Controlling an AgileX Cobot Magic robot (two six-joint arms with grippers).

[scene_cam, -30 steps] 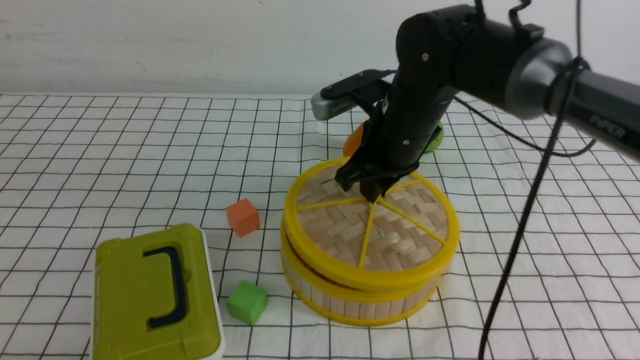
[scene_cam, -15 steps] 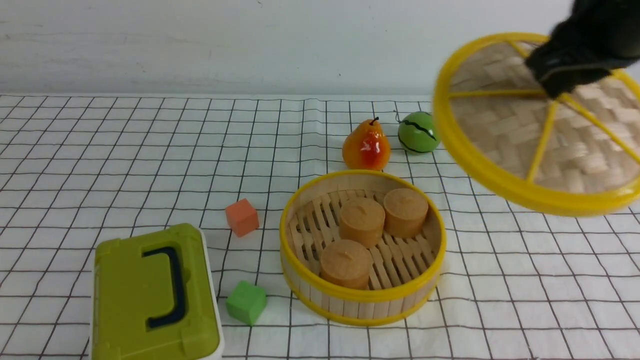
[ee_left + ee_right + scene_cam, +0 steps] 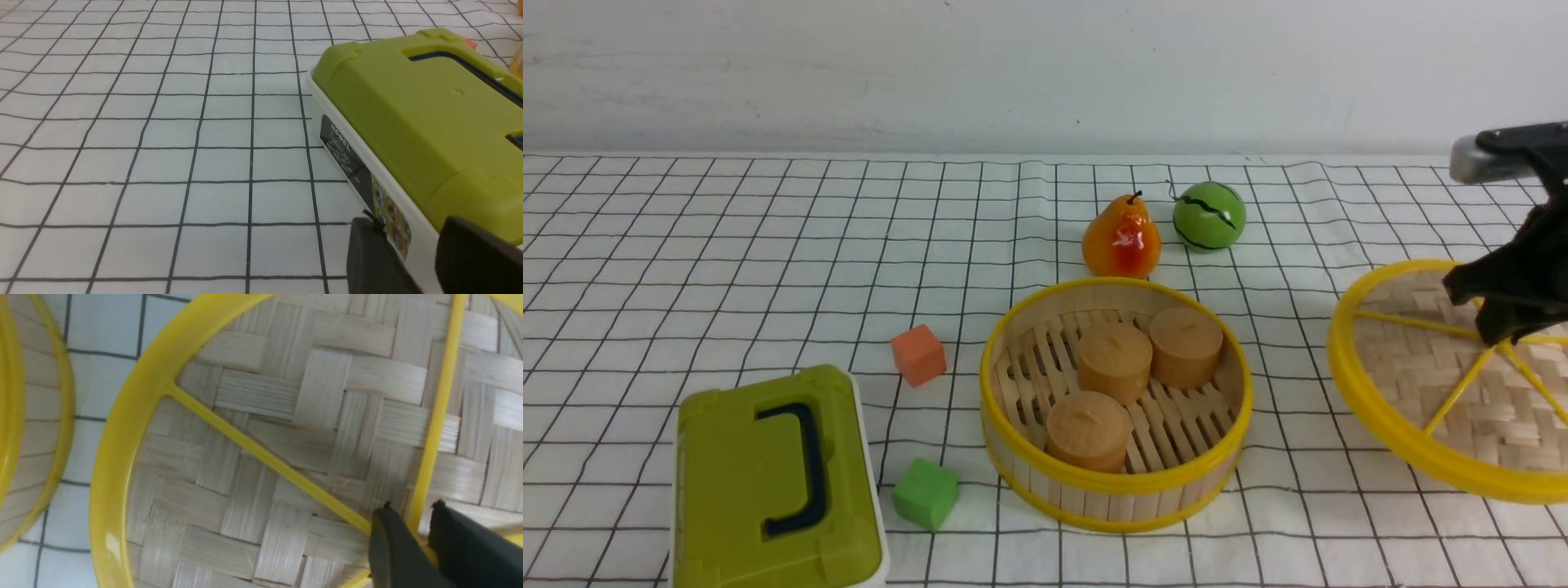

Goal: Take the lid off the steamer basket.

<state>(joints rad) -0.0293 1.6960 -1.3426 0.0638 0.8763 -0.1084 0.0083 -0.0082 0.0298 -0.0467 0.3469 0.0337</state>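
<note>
Swinging away from the steamer basket, the lid has moved since the earlier frame and is now sitting low over the worktop, to the basket's right and apart from it. The right end effector is grasping the lid by the yellow spokes at its hub. Whether the lid is touching the worktop, I cannot tell. Standing uncovered, the basket is holding three round brown pieces. Behind it, a red-orange pear is standing beside a green striped ball. An orange block and a green block are lying between the basket and the green box. The left end effector is hovering close to that box, its fingers parted and holding nothing.
</note>
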